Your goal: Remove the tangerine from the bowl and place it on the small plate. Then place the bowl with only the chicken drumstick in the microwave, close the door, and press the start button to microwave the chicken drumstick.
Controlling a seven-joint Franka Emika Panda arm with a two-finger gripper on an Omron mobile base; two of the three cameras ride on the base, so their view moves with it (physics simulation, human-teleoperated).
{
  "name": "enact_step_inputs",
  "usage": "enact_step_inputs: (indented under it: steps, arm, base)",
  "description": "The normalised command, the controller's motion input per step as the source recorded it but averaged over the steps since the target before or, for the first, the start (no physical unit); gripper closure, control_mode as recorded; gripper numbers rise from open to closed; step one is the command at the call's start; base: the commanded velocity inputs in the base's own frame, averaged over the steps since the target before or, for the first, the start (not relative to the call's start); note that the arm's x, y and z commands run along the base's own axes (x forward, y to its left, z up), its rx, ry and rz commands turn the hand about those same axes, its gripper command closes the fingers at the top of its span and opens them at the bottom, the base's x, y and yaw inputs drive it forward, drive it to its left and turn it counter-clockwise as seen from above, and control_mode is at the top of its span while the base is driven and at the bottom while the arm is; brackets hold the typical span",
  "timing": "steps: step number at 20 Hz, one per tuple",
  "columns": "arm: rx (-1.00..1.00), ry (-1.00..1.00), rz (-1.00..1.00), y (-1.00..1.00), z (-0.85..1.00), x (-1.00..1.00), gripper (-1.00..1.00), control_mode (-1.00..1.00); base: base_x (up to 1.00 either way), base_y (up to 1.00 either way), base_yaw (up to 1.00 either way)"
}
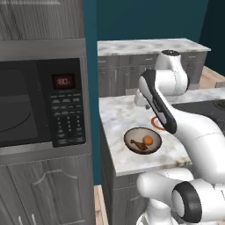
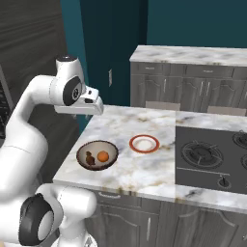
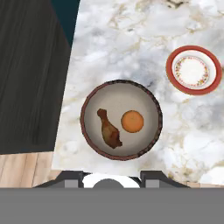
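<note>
Microwave (image 1: 41,103) display (image 1: 63,81) glows red, digits unreadable. Tangerine (image 3: 132,121) at three o'clock of the drumstick (image 3: 109,129) in the bowl (image 3: 151,103); plate (image 3: 213,78) at two o'clock. Claw's state: can't tell.

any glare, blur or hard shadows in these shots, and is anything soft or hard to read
Hand view: flat even light, no glare; the tangerine and chicken drumstick look crisp in the bowl, casting almost no shadow. Left base view: the microwave window is dark without reflections, its red display too blurred to read. Right base view: the small plate is sharp, with soft shading under the counter edge.
</note>
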Motion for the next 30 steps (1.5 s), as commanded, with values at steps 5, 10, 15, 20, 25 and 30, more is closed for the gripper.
enact_step_inputs:
  steps: [5, 10, 15, 20, 25, 30]
  arm:
    - [0.04, 0.0, -0.01, -0.24, -0.2, -0.25, -1.0, -1.0]
    - [0.06, 0.31, -0.04, -0.56, -0.93, 0.0, -1.0, -1.0]
    - [0.0, 0.17, -0.01, -0.25, -0.61, 0.07, -1.0, -1.0]
    - [0.0, 0.01, 0.0, 0.15, -0.26, 0.38, -1.0, -1.0]
    - [0.0, -0.03, 0.0, 0.23, -0.33, 0.37, -1.0, -1.0]
    - [0.0, 0.01, 0.08, 0.0, -0.33, 0.06, -1.0, -1.0]
  base:
    - [0.0, 0.0, 0.0]
    - [0.0, 0.0, 0.0]
    - [0.0, 0.0, 0.0]
    - [0.0, 0.0, 0.0]
    - [0.0, 0.0, 0.0]
    - [0.0, 0.0, 0.0]
